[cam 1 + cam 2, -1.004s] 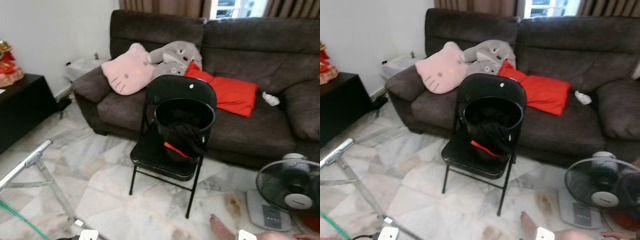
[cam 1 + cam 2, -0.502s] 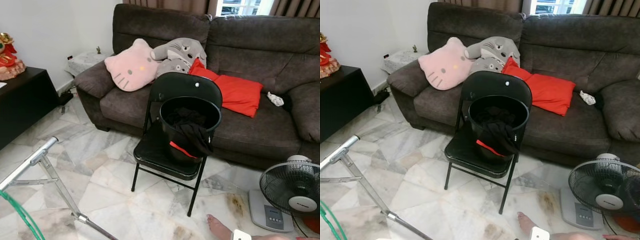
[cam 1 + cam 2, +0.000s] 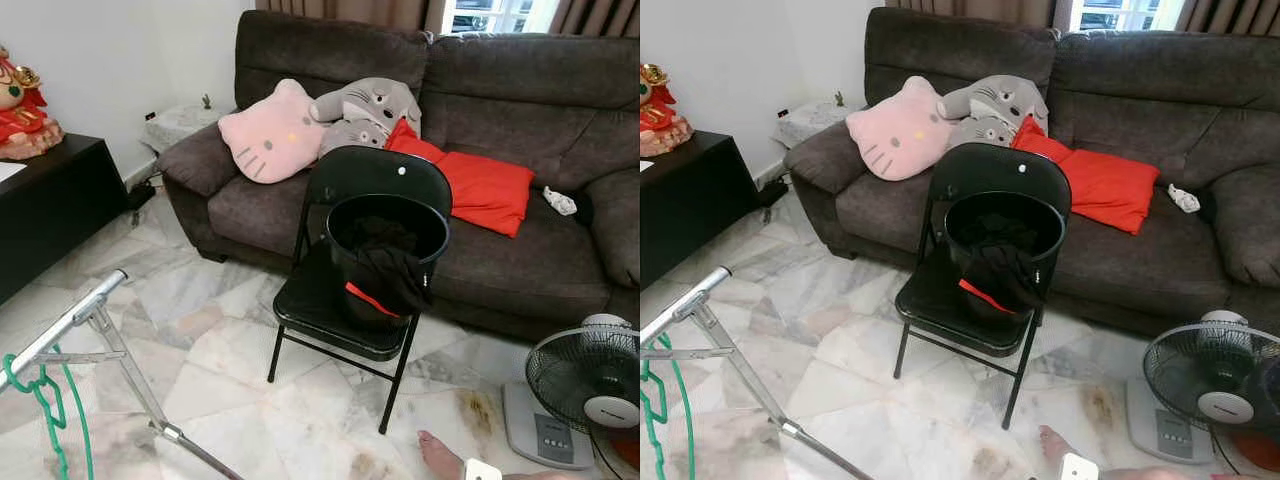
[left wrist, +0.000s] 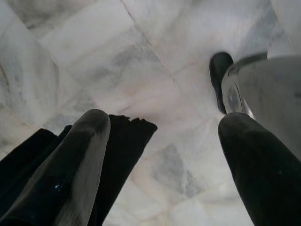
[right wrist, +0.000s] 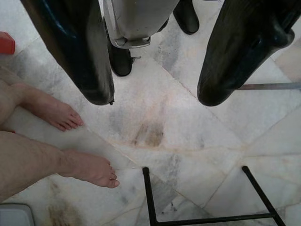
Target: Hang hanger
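Both pincers hang wide and empty, left pincer (image 4: 160,160) and right pincer (image 5: 153,70) over marble floor (image 3: 230,360); green hanger (image 3: 35,385) on drying rack rail (image 3: 65,325) at 8 o'clock; risk: clipping person's foot (image 5: 89,169).

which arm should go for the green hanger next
Left, probably. The green plastic hanger hangs by the silver metal rack rail on the robot's left side, and the left tool is open and empty. The right tool, also open, hangs near a person's bare feet.
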{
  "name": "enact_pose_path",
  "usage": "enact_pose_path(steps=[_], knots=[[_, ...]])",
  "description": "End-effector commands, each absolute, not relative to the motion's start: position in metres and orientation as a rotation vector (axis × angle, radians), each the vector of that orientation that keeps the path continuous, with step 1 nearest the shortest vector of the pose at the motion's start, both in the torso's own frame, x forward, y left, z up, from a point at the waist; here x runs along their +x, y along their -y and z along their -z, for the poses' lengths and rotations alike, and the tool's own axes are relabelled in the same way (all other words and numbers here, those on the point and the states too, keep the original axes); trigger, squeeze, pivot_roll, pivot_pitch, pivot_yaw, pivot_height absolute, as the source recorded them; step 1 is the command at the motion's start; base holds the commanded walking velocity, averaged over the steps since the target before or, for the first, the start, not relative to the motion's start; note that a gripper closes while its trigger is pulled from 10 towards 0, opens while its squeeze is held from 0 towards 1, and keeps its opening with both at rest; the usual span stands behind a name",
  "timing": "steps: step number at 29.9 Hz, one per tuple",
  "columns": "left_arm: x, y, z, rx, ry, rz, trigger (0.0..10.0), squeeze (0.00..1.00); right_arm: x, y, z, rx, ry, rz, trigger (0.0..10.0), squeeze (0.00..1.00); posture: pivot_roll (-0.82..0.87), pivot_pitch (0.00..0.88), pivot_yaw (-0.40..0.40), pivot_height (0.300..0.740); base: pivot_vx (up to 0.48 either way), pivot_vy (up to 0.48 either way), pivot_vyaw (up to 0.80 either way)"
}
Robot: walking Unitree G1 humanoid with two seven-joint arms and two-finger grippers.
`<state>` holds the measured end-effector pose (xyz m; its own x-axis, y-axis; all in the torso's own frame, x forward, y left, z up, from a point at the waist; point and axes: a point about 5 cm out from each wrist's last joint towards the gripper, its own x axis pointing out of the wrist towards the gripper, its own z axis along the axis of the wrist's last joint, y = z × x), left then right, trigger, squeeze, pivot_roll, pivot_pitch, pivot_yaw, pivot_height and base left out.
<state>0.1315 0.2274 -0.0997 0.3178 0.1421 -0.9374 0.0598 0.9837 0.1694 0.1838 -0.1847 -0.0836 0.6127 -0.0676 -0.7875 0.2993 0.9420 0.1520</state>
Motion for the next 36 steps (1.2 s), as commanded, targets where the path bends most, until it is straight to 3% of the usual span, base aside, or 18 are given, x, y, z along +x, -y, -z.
enact_pose_path(steps=[1, 14, 27, 32, 36], knots=[[0.125, -0.229, 0.101, 0.199, -1.286, -0.038, 10.0, 0.0, 0.183, 0.184, 0.084, 0.279, -0.901, 0.207, 10.0, 0.0, -0.01, 0.021, 0.052, 0.74, 0.0, 0.0, 0.0], [0.146, -0.217, 0.097, 0.182, -1.25, -0.022, 10.0, 0.0, 0.183, 0.185, 0.084, 0.276, -0.901, 0.205, 10.0, 0.0, -0.02, 0.018, 0.051, 0.74, 0.0, 0.0, 0.0], [0.125, -0.268, 0.09, 0.201, -1.272, -0.074, 10.0, 0.0, 0.185, 0.187, 0.083, 0.284, -0.87, 0.233, 10.0, 0.0, -0.03, 0.024, 0.051, 0.74, 0.0, 0.0, 0.0], [0.129, -0.258, 0.092, 0.19, -1.263, -0.063, 10.0, 0.0, 0.185, 0.187, 0.082, 0.283, -0.868, 0.231, 10.0, 0.0, -0.03, 0.023, 0.049, 0.74, 0.0, 0.0, 0.0], [0.135, -0.227, 0.099, 0.162, -1.251, -0.035, 10.0, 0.0, 0.185, 0.187, 0.083, 0.279, -0.872, 0.226, 10.0, 0.0, -0.02, 0.023, 0.048, 0.74, 0.0, 0.0, 0.0]])
